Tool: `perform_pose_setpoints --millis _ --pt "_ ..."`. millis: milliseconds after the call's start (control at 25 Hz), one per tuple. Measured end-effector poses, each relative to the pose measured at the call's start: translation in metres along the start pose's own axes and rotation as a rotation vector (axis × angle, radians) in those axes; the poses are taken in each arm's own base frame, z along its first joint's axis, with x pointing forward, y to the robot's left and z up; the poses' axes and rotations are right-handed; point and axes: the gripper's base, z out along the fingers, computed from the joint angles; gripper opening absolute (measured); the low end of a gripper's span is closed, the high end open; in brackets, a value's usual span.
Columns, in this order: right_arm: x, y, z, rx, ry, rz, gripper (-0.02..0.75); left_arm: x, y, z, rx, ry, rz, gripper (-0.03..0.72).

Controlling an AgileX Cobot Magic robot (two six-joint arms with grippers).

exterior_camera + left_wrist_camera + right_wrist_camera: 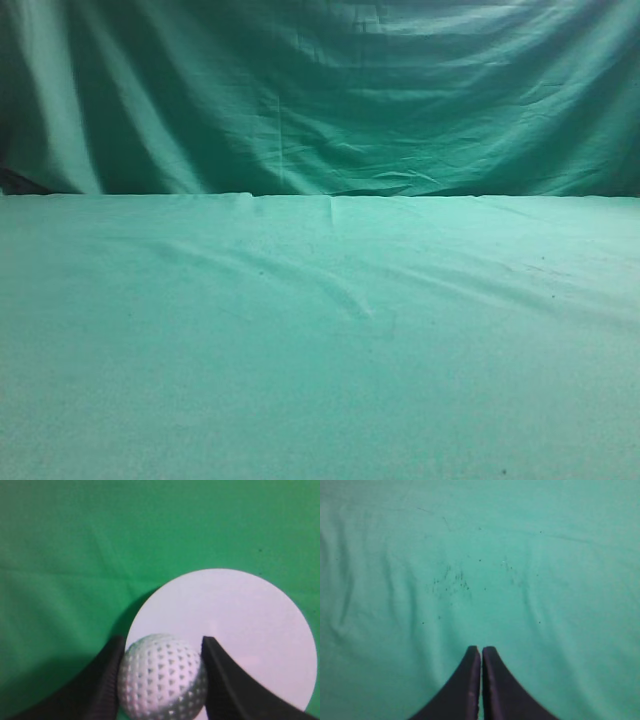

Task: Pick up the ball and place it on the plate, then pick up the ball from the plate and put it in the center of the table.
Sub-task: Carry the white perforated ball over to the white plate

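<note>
In the left wrist view the white dimpled ball (162, 676) sits between the two black fingers of my left gripper (162, 647), which touch it on both sides. It is over the near left edge of a round white plate (245, 625) that lies on the green table cloth (75, 570). I cannot tell whether the ball rests on the plate or hangs above it. In the right wrist view my right gripper (481, 650) is shut and empty over bare table cloth (480, 570). The exterior view shows only the table (320, 340); no arm, ball or plate appears there.
A darker green draped curtain (320, 90) hangs behind the table's far edge. The cloth under the right gripper has small dark specks (451, 582) and light wrinkles.
</note>
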Motion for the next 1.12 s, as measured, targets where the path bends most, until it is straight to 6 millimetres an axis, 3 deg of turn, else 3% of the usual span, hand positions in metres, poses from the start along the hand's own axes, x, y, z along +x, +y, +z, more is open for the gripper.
perform_pose_setpoints --millis 600,920,1120 --pt "0.0 0.001 0.0 -0.008 0.005 -0.002 0.0 -0.006 -0.002 -0.003 0.04 0.03 -0.016 0.308" --pt "0.0 0.002 0.0 -0.019 0.005 0.008 0.0 0.001 -0.003 0.016 0.024 0.107 0.003 0.308" --pt "0.0 0.002 0.0 -0.019 0.005 0.004 0.0 0.0 -0.003 0.017 0.023 0.102 0.007 0.308"
